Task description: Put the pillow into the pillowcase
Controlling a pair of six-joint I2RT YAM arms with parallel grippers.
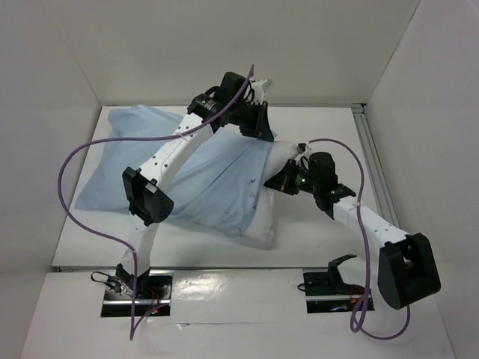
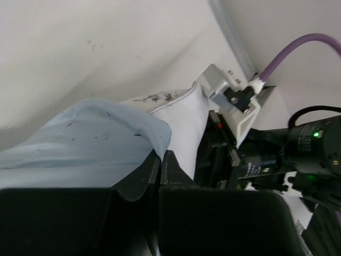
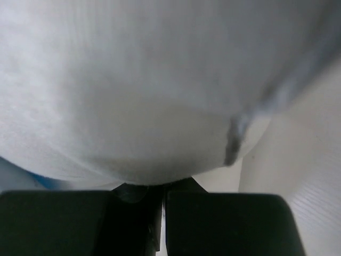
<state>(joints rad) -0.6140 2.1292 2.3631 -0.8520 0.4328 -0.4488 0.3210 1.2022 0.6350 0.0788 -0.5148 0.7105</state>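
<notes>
Looks mid-stuffing: your left gripper pinches the thin light blue fabric pillowcase at its hem, right gripper is shut against the plump white stuffed pillow; next, pull the hem over it.

The pillowcase hides most of the pillow.

We see the pillowcase in pale blue with tiny dark specks, to the left of the black right gripper. The pillow against that gripper is plain white. A small green light glows just behind it. The left gripper is black too, on a white arm with black joints. Purple cables loop from both arms, over a white table.
</notes>
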